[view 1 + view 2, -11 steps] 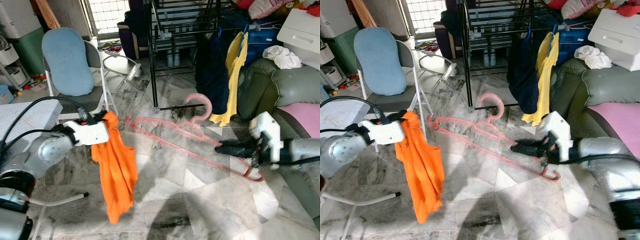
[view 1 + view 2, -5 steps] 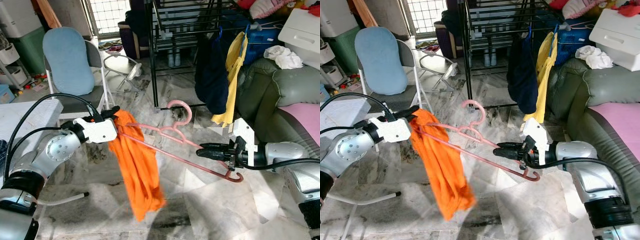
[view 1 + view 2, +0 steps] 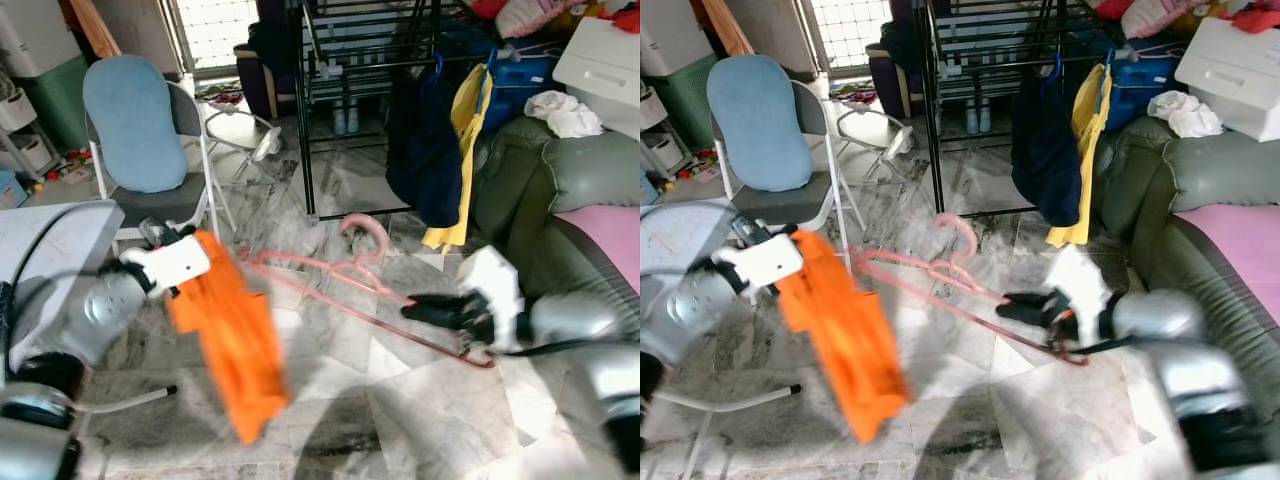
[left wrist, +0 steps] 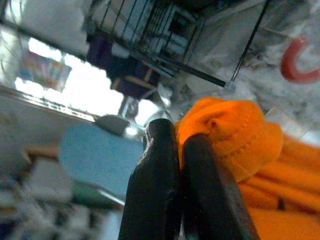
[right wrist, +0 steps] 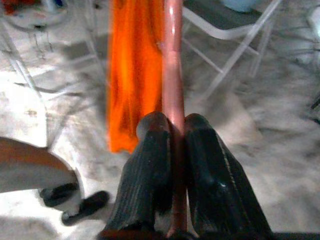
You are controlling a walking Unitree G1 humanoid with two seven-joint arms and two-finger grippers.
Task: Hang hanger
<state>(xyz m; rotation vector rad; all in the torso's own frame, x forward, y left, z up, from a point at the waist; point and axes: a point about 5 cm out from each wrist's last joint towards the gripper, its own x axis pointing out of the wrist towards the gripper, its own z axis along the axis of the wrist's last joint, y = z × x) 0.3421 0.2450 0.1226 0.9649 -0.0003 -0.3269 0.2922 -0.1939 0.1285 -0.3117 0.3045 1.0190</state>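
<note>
A pink plastic hanger (image 3: 345, 283) is held roughly level above the marble floor, hook curling upward. An orange garment (image 3: 232, 350) droops from the left gripper beside one end; the other end sits between closed black fingers (image 5: 150, 165).

Under you runs a grey-and-white marbled tile floor (image 3: 400, 400), glossy and veined with dark streaks. You have a white-framed folding chair with a pale blue cushion (image 3: 135, 125) standing on it at the left, and a black metal drying rack (image 3: 330, 90) planted on it straight ahead. At the right, a grey-green leather sofa (image 3: 540, 180) sits on the same tiles.
</note>
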